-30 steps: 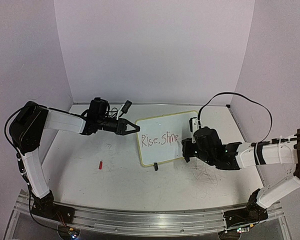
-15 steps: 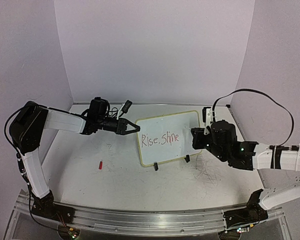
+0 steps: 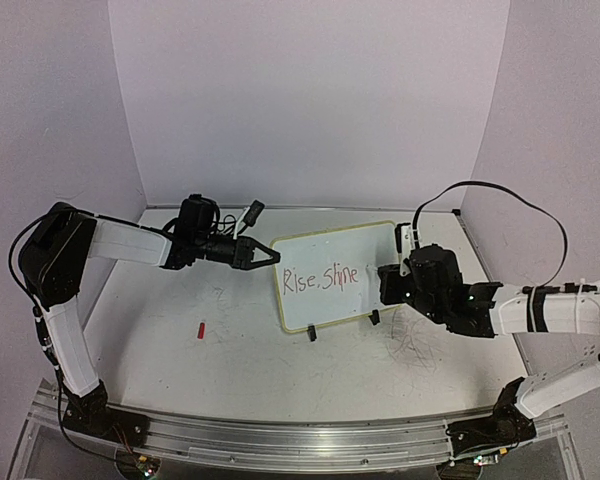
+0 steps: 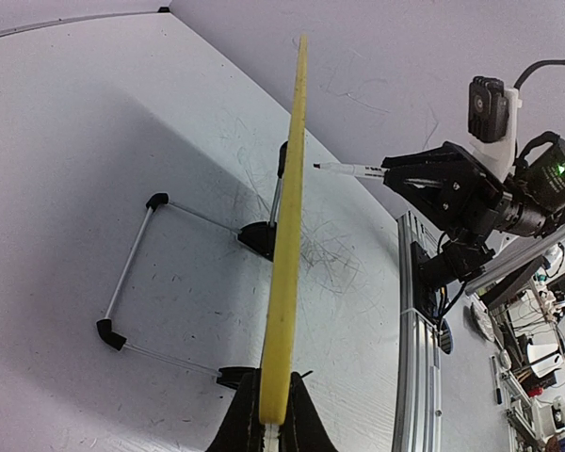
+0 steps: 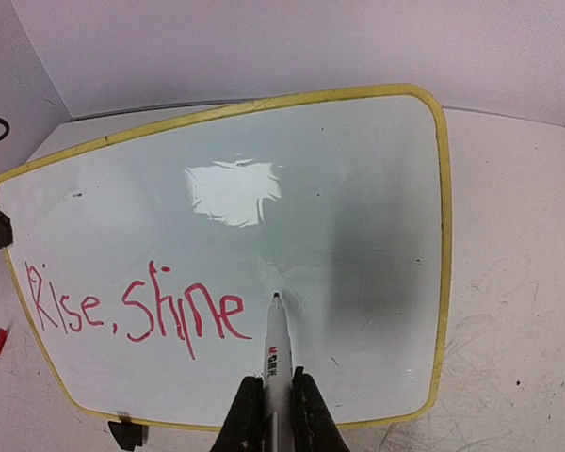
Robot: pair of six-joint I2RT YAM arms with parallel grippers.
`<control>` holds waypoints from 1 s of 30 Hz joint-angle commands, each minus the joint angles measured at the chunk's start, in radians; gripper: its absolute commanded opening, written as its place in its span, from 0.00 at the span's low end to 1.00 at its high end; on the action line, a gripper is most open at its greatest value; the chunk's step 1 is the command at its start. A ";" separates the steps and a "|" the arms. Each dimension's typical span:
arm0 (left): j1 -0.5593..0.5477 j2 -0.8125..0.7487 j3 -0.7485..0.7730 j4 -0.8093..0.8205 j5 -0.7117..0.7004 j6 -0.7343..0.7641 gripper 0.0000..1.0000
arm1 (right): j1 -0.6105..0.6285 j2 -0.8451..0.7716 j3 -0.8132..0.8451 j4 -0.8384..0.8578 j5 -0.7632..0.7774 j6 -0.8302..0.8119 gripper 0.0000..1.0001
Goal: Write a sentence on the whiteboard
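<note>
**Red words "Rise, Shine" are shown on a propped whiteboard flanked by two robot arms.**

The whiteboard [image 3: 330, 250] is stood tilted on its wire stand [image 4: 110, 334] on the scribbled tabletop [image 3: 240, 370]. Its yellow rim is clamped at the left edge by the closed jaws of the left gripper [image 4: 270, 428]. The sentence [image 5: 137, 311] is written in thin red strokes along the board's lower left. Just right of the last letter, a marker [image 5: 276, 348] is pinched in the shut jaws of the right gripper [image 5: 278, 394], its tip pointed at the board's face. Whether tip and surface are touching cannot be told. A small red piece [image 3: 201, 329] is seen lying on the tabletop, well apart from the board's left side.
</note>
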State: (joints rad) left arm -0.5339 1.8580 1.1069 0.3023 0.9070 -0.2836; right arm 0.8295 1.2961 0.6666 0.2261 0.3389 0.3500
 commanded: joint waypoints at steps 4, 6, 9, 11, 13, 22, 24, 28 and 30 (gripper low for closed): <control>-0.017 -0.018 0.027 -0.057 -0.034 0.023 0.00 | -0.011 0.026 0.023 0.030 0.015 0.015 0.00; -0.017 -0.019 0.027 -0.057 -0.035 0.023 0.00 | -0.012 0.034 0.028 0.023 0.021 0.020 0.00; -0.017 -0.018 0.027 -0.058 -0.036 0.024 0.00 | -0.016 0.040 0.031 0.021 0.022 0.023 0.00; -0.017 -0.017 0.027 -0.058 -0.036 0.024 0.00 | -0.016 0.043 0.034 0.018 0.026 0.024 0.00; -0.017 -0.017 0.027 -0.058 -0.034 0.024 0.00 | -0.016 0.044 0.035 0.018 0.028 0.023 0.00; -0.018 -0.017 0.027 -0.060 -0.035 0.026 0.00 | -0.017 0.054 0.048 0.030 0.023 -0.014 0.00; -0.017 -0.017 0.027 -0.060 -0.034 0.026 0.00 | -0.017 0.059 0.053 0.032 0.026 -0.021 0.00; -0.017 -0.017 0.027 -0.061 -0.035 0.026 0.00 | -0.018 0.067 0.056 0.032 0.012 -0.017 0.00; -0.017 -0.017 0.028 -0.061 -0.035 0.027 0.00 | -0.017 0.065 0.052 0.031 0.002 -0.012 0.00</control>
State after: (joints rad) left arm -0.5339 1.8576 1.1072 0.2962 0.9062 -0.2798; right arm 0.8161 1.3533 0.6830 0.2289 0.3449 0.3413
